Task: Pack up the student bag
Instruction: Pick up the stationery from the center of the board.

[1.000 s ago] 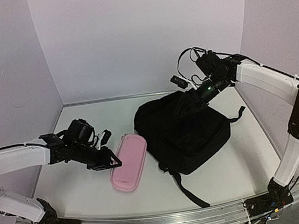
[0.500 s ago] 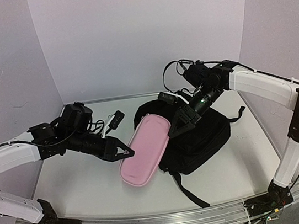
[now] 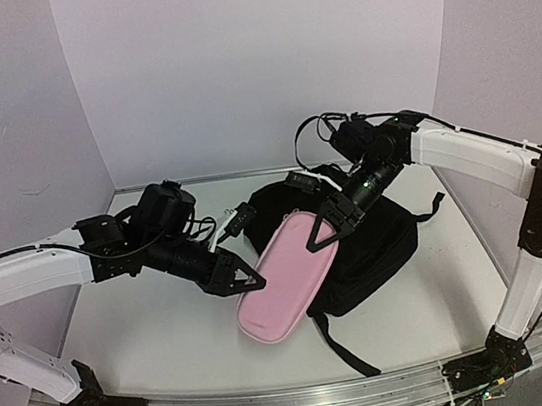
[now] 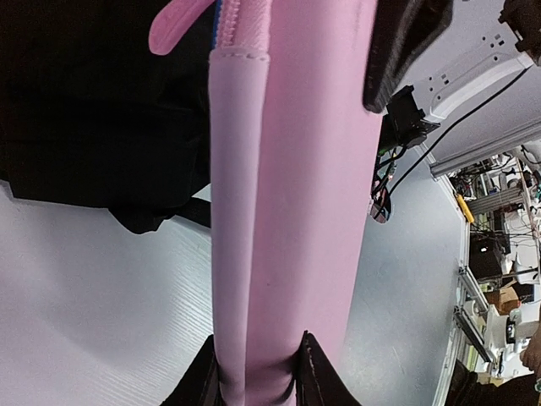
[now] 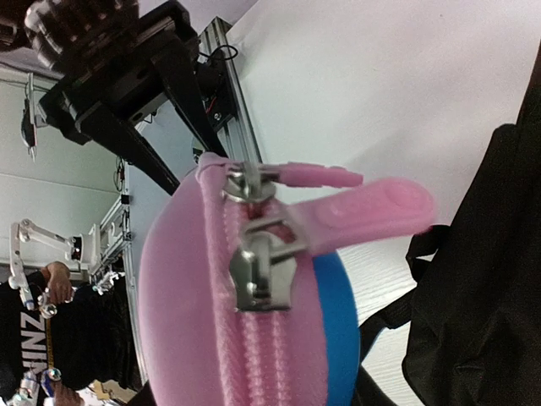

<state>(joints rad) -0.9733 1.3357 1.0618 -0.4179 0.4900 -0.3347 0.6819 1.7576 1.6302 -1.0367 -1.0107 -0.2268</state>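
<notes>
My left jaws clamp the lower end of the pink pencil case (image 3: 284,280); whether my right jaws at its zip end grip, I cannot tell. The student bag (image 3: 373,249) lies centre-right; I should feed the case in zip-first

At the top view's centre, the case (image 3: 281,287) hides the left front part of the bag (image 3: 378,248), and the right tool (image 3: 322,233) has an unreadable grip. Both wrist views crop the case.
</notes>
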